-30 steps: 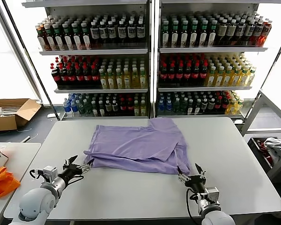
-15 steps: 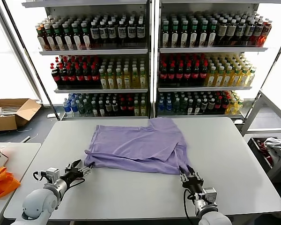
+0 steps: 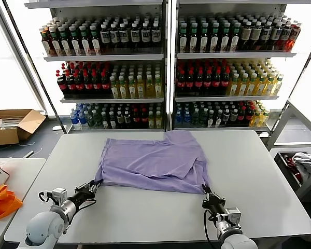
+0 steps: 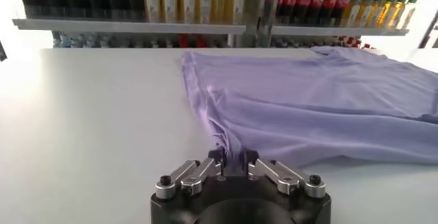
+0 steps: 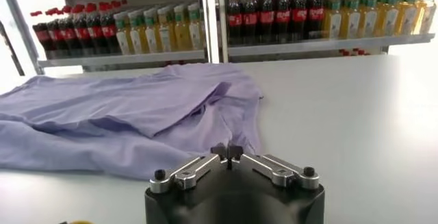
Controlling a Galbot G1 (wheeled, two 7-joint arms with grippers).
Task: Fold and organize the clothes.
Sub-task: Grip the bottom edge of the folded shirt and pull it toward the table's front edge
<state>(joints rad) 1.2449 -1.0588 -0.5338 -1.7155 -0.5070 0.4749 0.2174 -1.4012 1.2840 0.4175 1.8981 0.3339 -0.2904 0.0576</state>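
Observation:
The clothes are one lavender T-shirt [image 3: 155, 161] lying partly folded across the grey table [image 3: 145, 218], its printed front hidden. My left gripper [image 3: 97, 183] sits low at the shirt's near left corner. In the left wrist view that gripper [image 4: 233, 155] is closing on a bunched bit of the shirt's [image 4: 321, 109] hem. My right gripper [image 3: 205, 191] is at the near right corner. Seen from the right wrist, this gripper [image 5: 226, 151] has its tips pressed together on the edge of the shirt [image 5: 123, 116].
Shelves of bottles [image 3: 166, 67] stand behind the table. A cardboard box [image 3: 10, 125] lies on the floor at the far left. Orange fabric [image 3: 1, 199] rests on a side table at the left. A bin holding white-grey cloth [image 3: 303, 163] stands at the right.
The right gripper has gone from open to shut on the shirt's near right corner, and the left one is closing on the near left corner. The left one has also come down a little.

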